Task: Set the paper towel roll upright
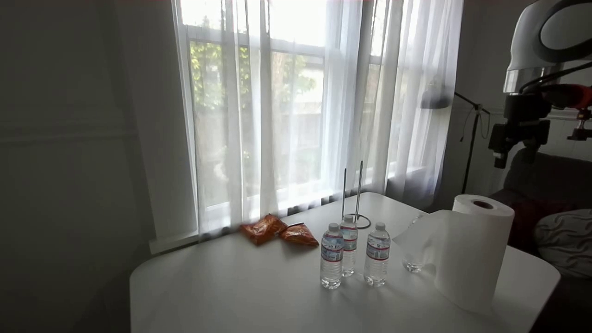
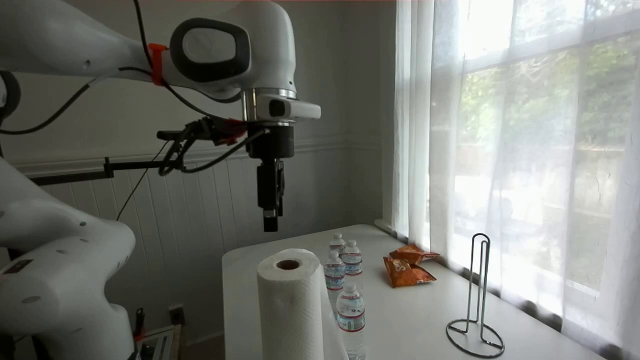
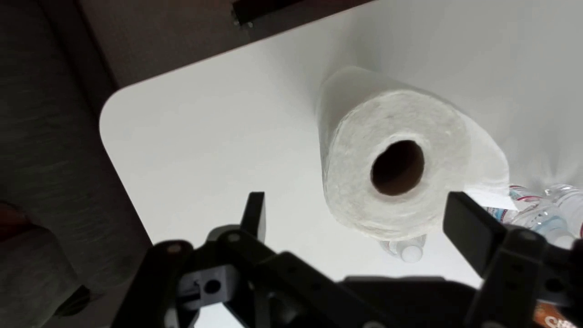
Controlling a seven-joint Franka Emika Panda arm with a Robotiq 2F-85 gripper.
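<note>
The paper towel roll is a thick white cylinder standing upright on the white table, in both exterior views (image 1: pixel 476 259) (image 2: pixel 291 315). A loose sheet hangs from its side toward the water bottles. The wrist view shows its top end and dark core hole from above (image 3: pixel 353 182). My gripper is in the air above table height, apart from the roll, in both exterior views (image 1: pixel 514 158) (image 2: pixel 272 217). In the wrist view its fingers (image 3: pixel 357 212) are spread wide with nothing between them; the right finger overlaps the roll's edge in the picture. The roll's base is cut off in an exterior view.
Several clear water bottles (image 1: pixel 332 259) (image 2: pixel 351 315) stand close beside the roll, one partly behind the loose sheet (image 1: pixel 411 266). A wire holder (image 2: pixel 471 285) stands near the window. Orange snack bags (image 1: pixel 263 230) lie by the sill. The table's rounded corner (image 3: pixel 118 105) is near the roll.
</note>
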